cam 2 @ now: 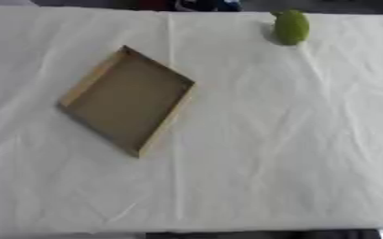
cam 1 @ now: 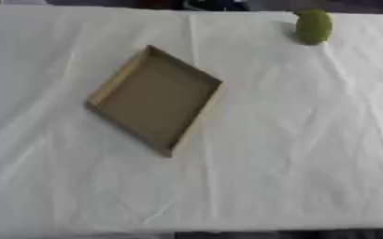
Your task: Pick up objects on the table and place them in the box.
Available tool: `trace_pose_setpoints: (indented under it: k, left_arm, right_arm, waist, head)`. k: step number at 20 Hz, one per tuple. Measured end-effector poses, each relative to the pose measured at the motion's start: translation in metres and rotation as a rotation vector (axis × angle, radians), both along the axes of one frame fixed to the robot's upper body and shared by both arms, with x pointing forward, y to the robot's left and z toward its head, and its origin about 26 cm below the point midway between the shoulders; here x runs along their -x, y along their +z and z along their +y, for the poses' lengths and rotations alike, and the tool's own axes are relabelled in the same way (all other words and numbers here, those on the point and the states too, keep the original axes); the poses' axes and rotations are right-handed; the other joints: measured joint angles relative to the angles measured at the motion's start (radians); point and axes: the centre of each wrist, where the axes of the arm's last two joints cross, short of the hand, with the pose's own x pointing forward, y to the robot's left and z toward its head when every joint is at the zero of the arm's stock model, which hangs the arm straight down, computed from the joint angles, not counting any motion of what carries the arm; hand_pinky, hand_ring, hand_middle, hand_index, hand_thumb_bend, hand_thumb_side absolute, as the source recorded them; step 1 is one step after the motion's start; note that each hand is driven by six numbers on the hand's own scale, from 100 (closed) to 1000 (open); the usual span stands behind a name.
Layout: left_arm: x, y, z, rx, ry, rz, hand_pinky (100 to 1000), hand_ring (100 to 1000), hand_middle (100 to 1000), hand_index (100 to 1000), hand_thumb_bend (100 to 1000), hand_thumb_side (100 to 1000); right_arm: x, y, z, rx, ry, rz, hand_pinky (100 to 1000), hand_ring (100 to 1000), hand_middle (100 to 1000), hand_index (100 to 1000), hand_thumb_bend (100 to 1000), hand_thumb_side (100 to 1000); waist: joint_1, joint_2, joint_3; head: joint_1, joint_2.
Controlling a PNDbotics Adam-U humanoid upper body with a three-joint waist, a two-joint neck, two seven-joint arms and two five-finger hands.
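A shallow brown cardboard box lies on the white cloth, left of the middle, turned so that one corner points toward me. Nothing shows inside it. A green rounded object, like a fruit, stands near the far right edge of the table, well apart from the box. Neither of my hands shows in either view.
A white creased cloth covers the whole table. Its near edge runs along the bottom of the view, and its far edge lies at the top with dark shapes beyond it.
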Motion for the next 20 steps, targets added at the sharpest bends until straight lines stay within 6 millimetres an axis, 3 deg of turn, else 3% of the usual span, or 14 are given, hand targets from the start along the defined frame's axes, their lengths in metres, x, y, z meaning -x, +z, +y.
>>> trace_pose_setpoints:
  k: [5, 12, 20]
  left_arm:
    - [0.000, -0.002, -0.001, 0.014, -0.015, -0.006, 525, 600, 614, 789, 100, 567]
    - [0.001, -0.002, 0.000, 0.015, -0.023, -0.013, 523, 600, 614, 789, 100, 572]
    - [0.000, -0.004, 0.000, 0.019, -0.030, -0.010, 524, 600, 614, 789, 100, 572]
  right_arm:
    - [-0.010, 0.002, 0.004, -0.014, -0.009, 0.040, 807, 813, 769, 808, 100, 130]
    - [-0.030, 0.001, 0.010, -0.054, -0.016, 0.133, 843, 865, 830, 845, 100, 266]
    - [-0.055, -0.004, 0.022, -0.020, -0.003, 0.312, 872, 889, 847, 861, 100, 272]
  waist:
    - [0.001, 0.025, 0.008]
    - [0.003, 0.044, 0.017]
    - [0.003, 0.046, 0.023]
  head:
    - [-0.003, -0.028]
    - [-0.001, -0.045]
    - [-0.009, -0.056]
